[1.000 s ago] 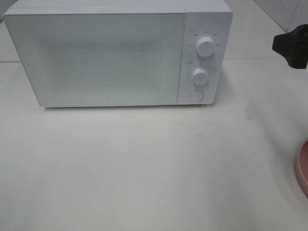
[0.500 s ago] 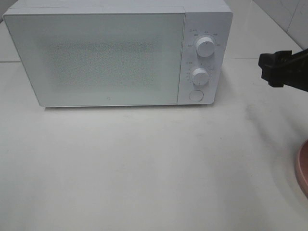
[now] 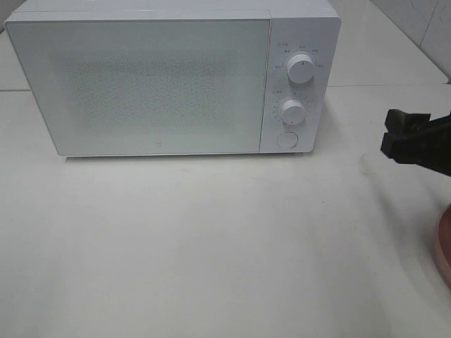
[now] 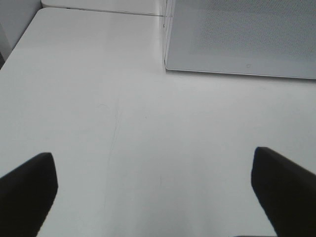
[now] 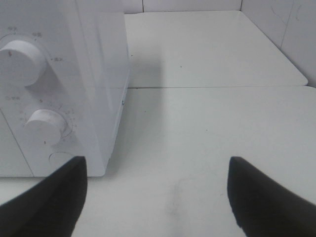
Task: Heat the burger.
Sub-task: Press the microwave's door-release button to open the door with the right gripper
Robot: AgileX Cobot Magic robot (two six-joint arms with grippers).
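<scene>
On your left, the left gripper [image 4: 153, 165] hangs over the table [image 3: 211, 246] near the microwave's [image 3: 303, 28] left front corner. Its jaws are spread wide and hold nothing. The door [image 3: 141, 84] is shut, so nothing can go in yet. If it hinges on the left (I cannot tell), it may swing out into that gripper, so keep it clear. Further right, a press aimed a little high at the button [image 3: 287, 139] would nudge the lower knob [image 3: 292, 110] instead. The right gripper [image 3: 407, 137] hovers right of the microwave, well apart from it, jaws well open, empty and touching nothing. At the far right only a sliver of the plate [image 3: 444, 246] shows. The burger is out of view, presumably on that plate, so a blind reach could knock it.
</scene>
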